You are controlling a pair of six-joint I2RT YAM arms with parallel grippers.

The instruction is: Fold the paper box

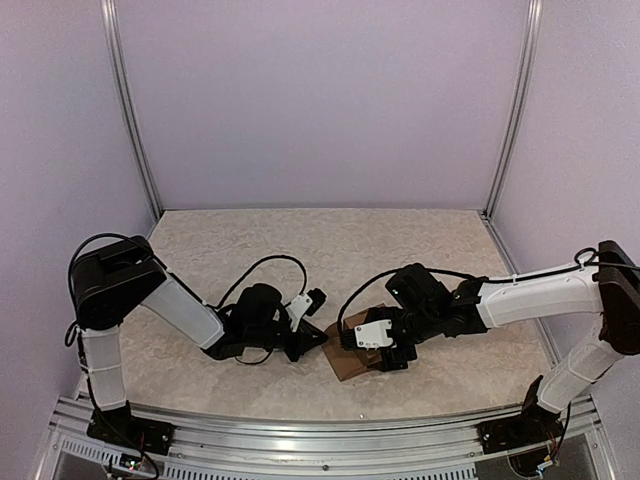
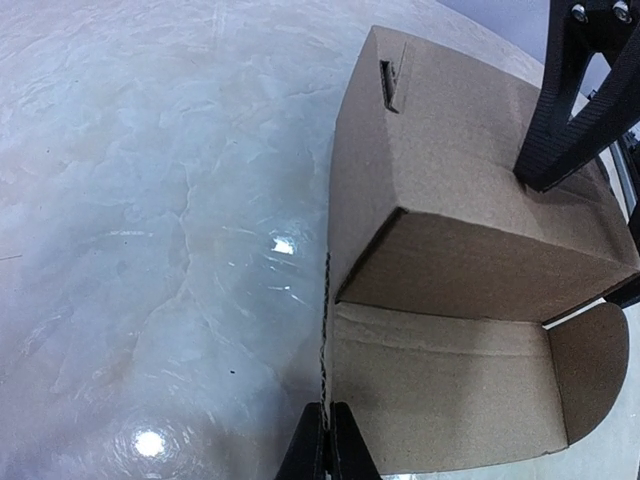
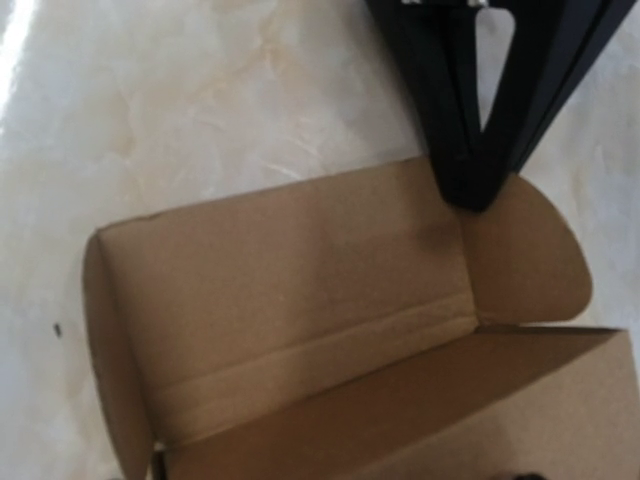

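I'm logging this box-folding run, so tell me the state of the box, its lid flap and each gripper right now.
paper box: partly folded, body standing, front open.
lid flap: open, not tucked in.
slot: empty, nothing inserted.
left gripper: shut, apparently pinching the lid flap's side edge.
right gripper: open, one fingertip down on the paper box's top panel.

Top view: paper box (image 1: 350,366) mostly hid under right tool (image 1: 372,345); right wrist pic blurry, box btm cut off.
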